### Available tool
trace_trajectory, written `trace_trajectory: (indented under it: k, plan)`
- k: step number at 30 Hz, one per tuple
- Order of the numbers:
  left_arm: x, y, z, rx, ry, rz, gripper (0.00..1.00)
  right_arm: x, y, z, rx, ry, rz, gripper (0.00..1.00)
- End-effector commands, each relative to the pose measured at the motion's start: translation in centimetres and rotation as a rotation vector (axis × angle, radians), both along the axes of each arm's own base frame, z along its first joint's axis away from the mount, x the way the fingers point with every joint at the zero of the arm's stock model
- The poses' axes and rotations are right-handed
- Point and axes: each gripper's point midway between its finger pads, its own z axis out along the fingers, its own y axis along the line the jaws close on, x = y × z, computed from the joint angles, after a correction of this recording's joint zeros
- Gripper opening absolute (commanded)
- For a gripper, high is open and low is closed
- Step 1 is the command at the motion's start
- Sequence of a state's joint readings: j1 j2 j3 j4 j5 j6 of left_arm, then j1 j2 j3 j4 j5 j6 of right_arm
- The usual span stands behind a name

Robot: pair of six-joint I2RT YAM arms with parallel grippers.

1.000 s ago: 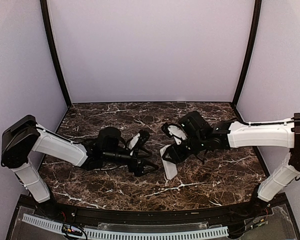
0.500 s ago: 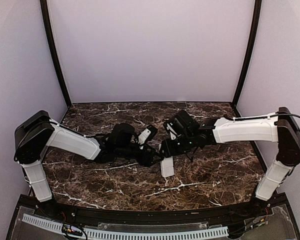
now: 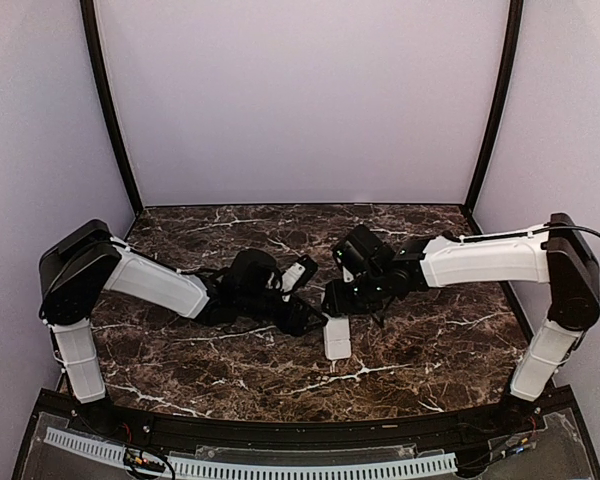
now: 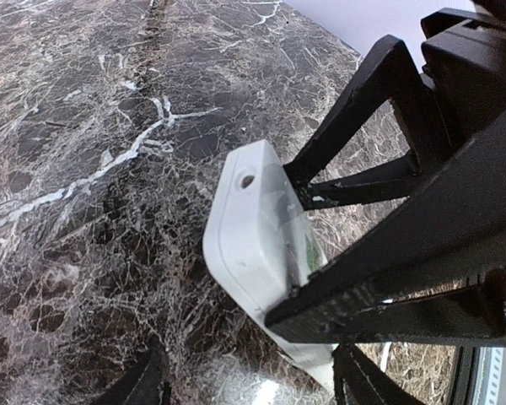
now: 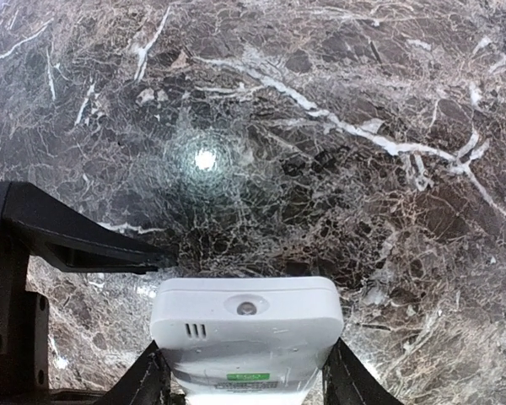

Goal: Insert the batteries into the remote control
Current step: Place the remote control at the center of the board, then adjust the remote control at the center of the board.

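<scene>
The white oblong plastic remote control (image 5: 246, 329) carries an unreadable green sticker (image 5: 246, 376) below its round lens (image 5: 246, 307). The right gripper (image 5: 244, 385) clamps it at the centre of the dark marble table (image 5: 337, 126); the left gripper (image 4: 249, 384) gapes empty alongside.

Dark white-veined marble table (image 3: 430, 350), pale lilac walls (image 3: 300, 100), black corner posts (image 3: 110, 110)

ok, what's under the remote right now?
Only marble table shows below the remote control, held by the right gripper. The patch directly beneath it and its underside are covered.
</scene>
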State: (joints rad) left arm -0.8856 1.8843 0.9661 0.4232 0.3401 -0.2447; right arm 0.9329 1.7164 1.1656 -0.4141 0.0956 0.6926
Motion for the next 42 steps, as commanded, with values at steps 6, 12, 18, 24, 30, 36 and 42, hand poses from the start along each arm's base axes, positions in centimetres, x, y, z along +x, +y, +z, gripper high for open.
trace_trajectory:
  k: [6, 12, 18, 24, 30, 36, 42]
  plan:
    - [-0.9, 1.3, 3.2, -0.064, 0.029, -0.003, 0.69, -1.9, -1.2, -4.3, -0.158, 0.119, 0.025, 0.17]
    - [0.1, 3.1, 3.3, -0.035, 0.035, 0.073, 0.7, -2.8, -1.2, -6.0, -0.226, 0.161, 0.046, 0.2]
    - [1.1, 3.9, 2.0, 0.041, 0.046, 0.125, 0.69, -3.2, -0.4, -6.2, -0.274, 0.153, 0.088, 0.33]
    - [1.6, 3.8, 1.1, 0.079, 0.046, 0.128, 0.69, -3.2, -0.1, -5.9, -0.297, 0.15, 0.118, 0.6]
    - [2.1, 3.3, 0.4, 0.115, 0.053, 0.124, 0.69, -3.0, 0.6, -3.5, -0.259, 0.121, 0.142, 0.77]
    - [2.7, 3.1, -0.6, 0.158, 0.053, 0.122, 0.63, -3.3, -1.2, -0.8, -0.26, 0.107, 0.083, 0.79]
    - [3.3, 2.4, -1.4, 0.188, 0.061, 0.109, 0.4, -7.2, -4.7, -0.5, -0.234, 0.196, -0.044, 0.06]
